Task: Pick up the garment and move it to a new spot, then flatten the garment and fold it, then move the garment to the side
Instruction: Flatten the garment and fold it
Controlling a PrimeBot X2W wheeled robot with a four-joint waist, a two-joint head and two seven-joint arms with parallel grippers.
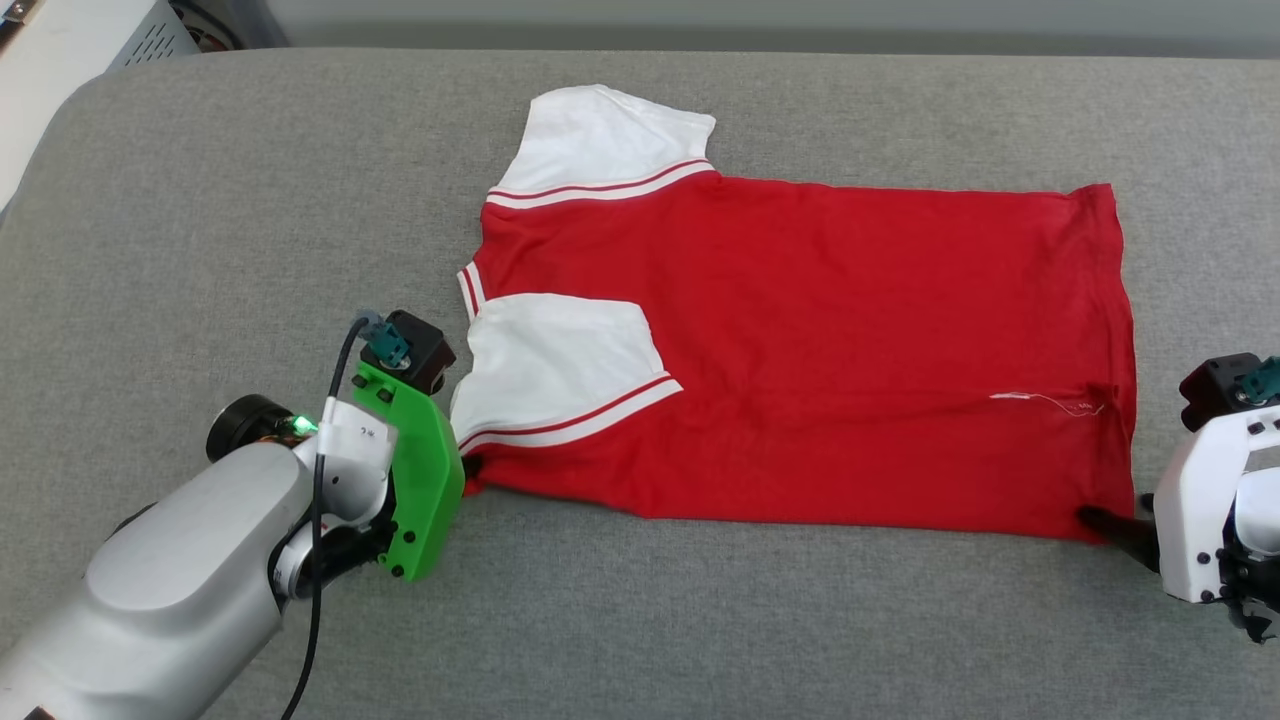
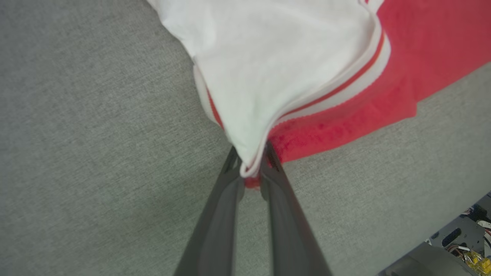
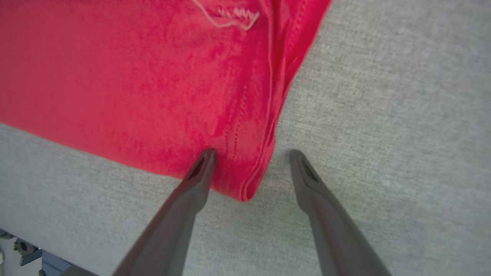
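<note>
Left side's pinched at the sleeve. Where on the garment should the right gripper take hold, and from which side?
Take the near hem corner of the garment, coming in low from the near edge. That corner is a doubled fold lying flat on the grey cushion, and the open jaws of the right gripper straddle it. It would likely mirror the pinch of the left gripper.

Matt knit garment (image 1: 800, 350) on coarse, seemingly woven grey upholstery (image 1: 250, 200)
</note>
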